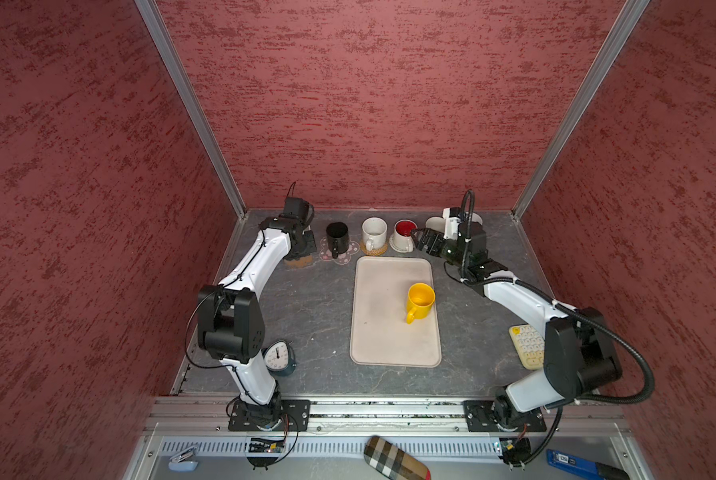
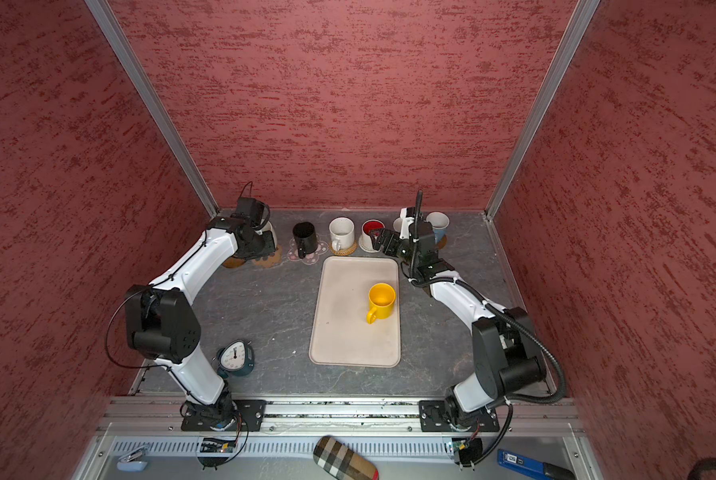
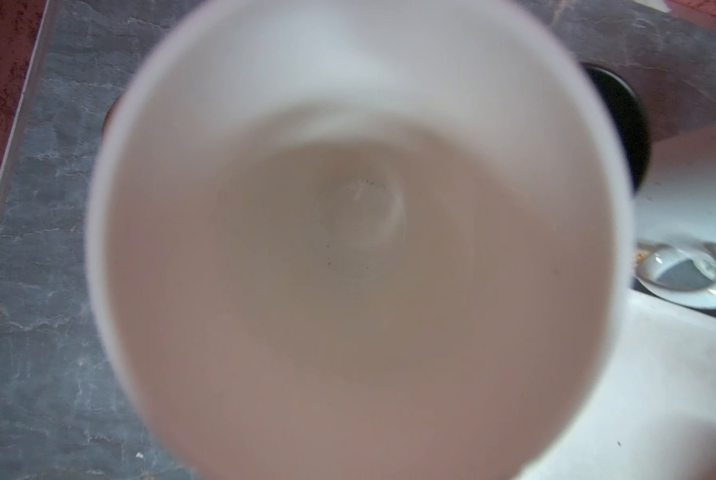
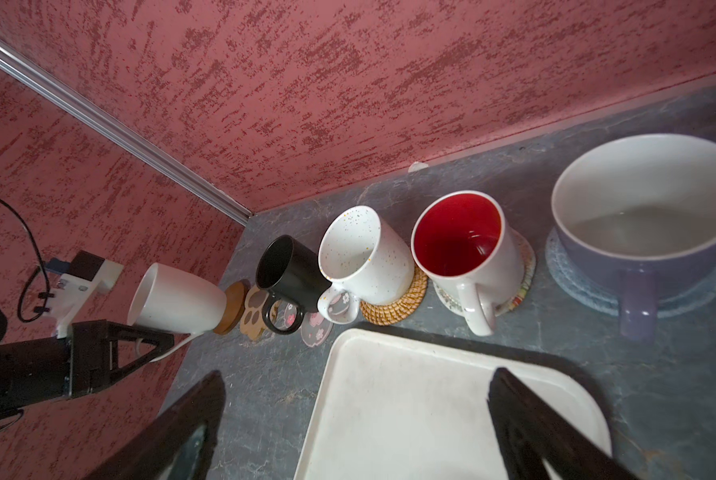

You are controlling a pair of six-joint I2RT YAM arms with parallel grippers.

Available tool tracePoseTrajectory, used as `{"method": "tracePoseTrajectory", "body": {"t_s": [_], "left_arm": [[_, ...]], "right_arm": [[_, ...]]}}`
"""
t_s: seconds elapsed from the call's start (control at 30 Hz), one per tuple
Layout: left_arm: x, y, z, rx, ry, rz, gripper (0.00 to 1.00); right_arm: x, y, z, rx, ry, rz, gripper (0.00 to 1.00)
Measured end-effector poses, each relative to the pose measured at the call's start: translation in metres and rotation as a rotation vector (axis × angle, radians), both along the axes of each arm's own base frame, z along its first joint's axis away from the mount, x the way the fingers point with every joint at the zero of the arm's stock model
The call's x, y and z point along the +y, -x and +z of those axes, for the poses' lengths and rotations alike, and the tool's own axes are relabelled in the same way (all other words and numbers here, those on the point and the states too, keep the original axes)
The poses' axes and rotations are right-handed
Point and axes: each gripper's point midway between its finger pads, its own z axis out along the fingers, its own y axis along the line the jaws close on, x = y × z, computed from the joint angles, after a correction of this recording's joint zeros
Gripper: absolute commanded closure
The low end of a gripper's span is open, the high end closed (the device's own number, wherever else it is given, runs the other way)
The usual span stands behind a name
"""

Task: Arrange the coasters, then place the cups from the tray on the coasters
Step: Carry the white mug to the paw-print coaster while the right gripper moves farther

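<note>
grey marbled tabletop | red textured walls | left pincer clamped on white cup | right pincer apart

White cup a blur across the left wrist view, calculator half behind the right arm.

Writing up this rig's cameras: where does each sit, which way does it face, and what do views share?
Both top views: high above the table's front, looking down toward the back wall; left arm and right arm show.
Left wrist: on the left arm, looking into the plain white cup the left gripper holds; no gripper shows.
Right wrist: on the right arm, facing the cups along the back wall; the right gripper's open fingers frame the tray.
Shared: both wrist views show that cup and the black cup.
</note>
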Motion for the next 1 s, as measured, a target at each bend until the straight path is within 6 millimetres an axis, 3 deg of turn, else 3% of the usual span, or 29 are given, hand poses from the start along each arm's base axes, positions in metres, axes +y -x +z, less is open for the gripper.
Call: {"method": "tracePoseTrajectory", "body": {"t_s": [0.2, 0.47, 0.77, 1.0], "left_arm": [[0.015, -0.012, -0.028, 0.053, -0.011, 0.031, 1.0], [0.024, -0.035, -0.038, 0.04, -0.012, 0.054, 1.0], [0.036, -0.046, -0.059, 0.057, -0.03, 0.084, 1.0], [0.037, -0.05, -0.061, 0.046, -0.027, 0.085, 1.0]], "right_arm": [[0.009, -0.02, -0.013, 0.017, -0.005, 0.014, 0.01], [0.018, -0.035, -0.019, 0.018, -0.014, 0.032, 0.01], [0.022, -0.038, -0.031, 0.037, -0.015, 0.051, 0.01], [0.023, -0.038, -0.032, 0.04, -0.016, 0.056, 0.01]]}}
